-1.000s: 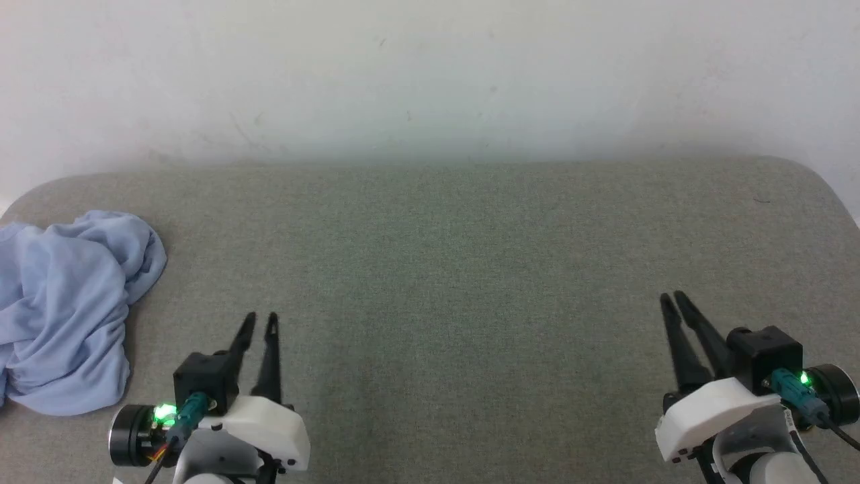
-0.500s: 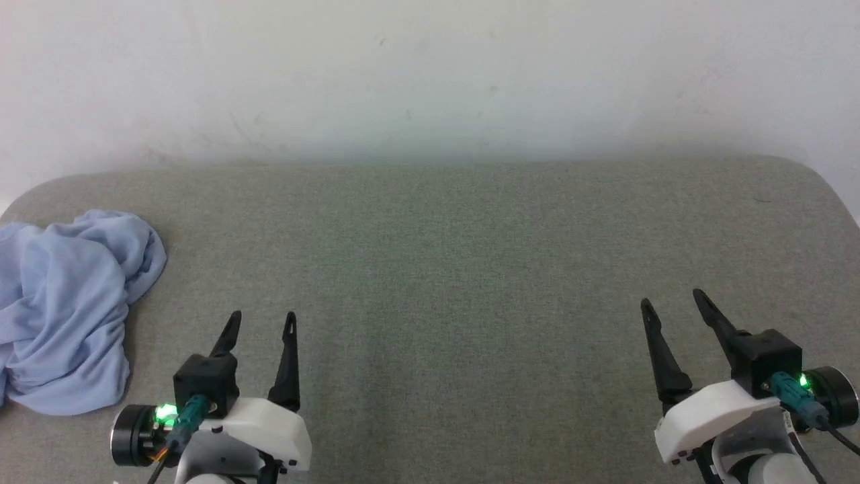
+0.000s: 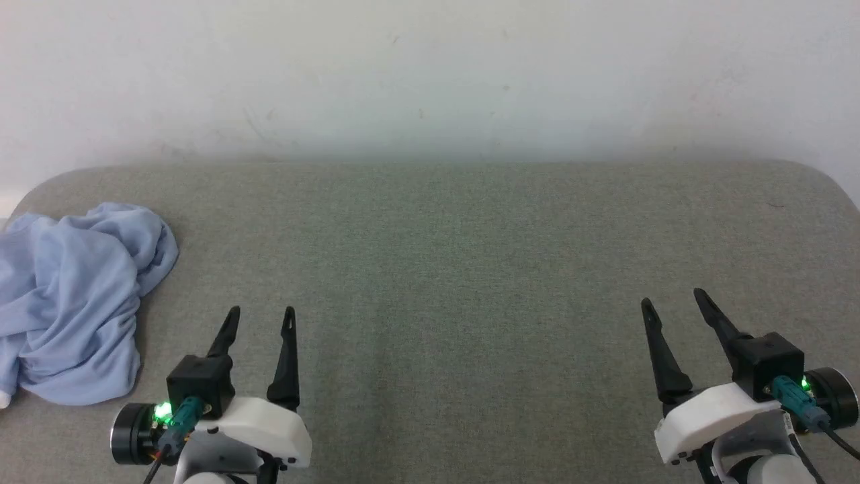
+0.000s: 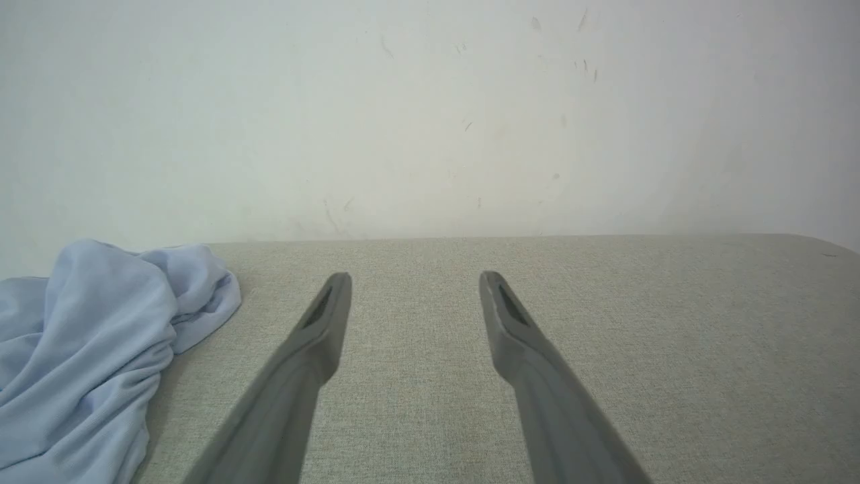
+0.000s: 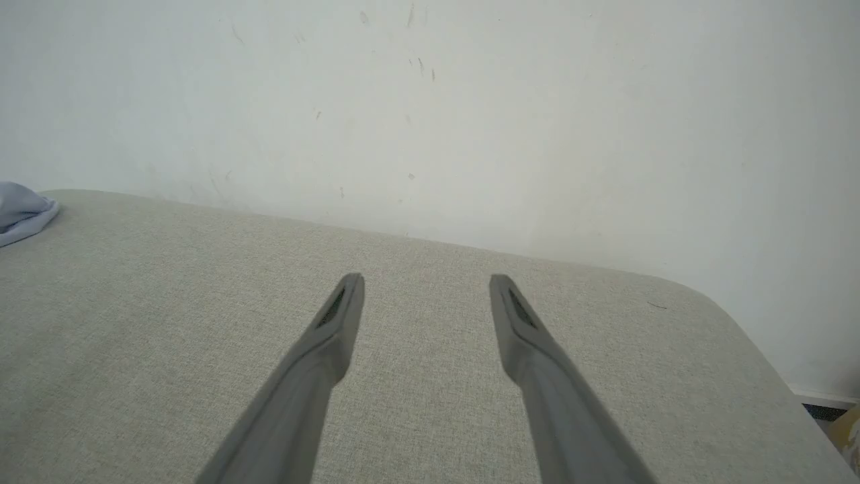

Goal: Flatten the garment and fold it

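I have the garment lying as a crumpled heap at the far left of the grey padded surface. Part of it runs off the head view's left border, so I cannot tell how much lies beyond. No collar, hem or sleeve can be picked out among the folds. The left gripper sits near the heap, to its right, with fingers spread apart and nothing between them. The right gripper stands well apart at the opposite side, likewise spread and empty. I judge the fabric light, soft and limp. It will drape, stretch and slide over itself, it keeps no shape of its own, and it is not fragile. A pinch on a single layer should hold, while a pinch on a bunched ridge is likely to drag several layers along together. Recommended first hold: the raised fold on the heap's right side, closest to the left gripper, taken low against the surface. Once lifted, the cloth should hang open enough for me to find a hem or shoulder seam for the second hold. Flattening is not yet begun.
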You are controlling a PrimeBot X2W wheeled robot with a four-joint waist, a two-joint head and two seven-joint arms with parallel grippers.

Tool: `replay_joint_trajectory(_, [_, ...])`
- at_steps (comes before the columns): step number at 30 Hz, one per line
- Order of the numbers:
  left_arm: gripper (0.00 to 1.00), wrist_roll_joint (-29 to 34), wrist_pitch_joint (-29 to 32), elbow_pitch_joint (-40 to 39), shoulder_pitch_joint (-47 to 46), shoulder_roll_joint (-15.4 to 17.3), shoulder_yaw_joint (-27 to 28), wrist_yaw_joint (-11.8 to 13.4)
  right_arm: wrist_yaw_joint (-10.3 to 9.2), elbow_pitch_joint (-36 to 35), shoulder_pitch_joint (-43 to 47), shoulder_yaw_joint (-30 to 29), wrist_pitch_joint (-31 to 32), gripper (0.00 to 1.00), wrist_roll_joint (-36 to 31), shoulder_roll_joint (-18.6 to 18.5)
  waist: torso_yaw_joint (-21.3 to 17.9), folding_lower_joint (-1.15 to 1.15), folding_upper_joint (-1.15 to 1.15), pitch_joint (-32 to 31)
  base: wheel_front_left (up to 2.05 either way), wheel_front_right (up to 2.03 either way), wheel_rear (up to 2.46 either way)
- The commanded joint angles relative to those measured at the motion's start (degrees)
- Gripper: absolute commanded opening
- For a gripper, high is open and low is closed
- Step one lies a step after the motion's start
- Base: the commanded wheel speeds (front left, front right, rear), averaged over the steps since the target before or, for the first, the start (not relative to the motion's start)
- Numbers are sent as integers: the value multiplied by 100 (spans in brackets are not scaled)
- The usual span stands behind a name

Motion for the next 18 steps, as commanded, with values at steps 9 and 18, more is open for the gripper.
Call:
replay_joint_trajectory(9, [100,-113,-141,-3,-132,-4,51,-6,-1,49,-53,6,-142,100,4,8,237,0,0,-2,0,0,0])
replay_joint_trajectory(18, [100,-170,-249,-13,-143,-5,106,-29,-2,60,-51,43,-227,100,11,10,567,0,0,-3,0,0,0])
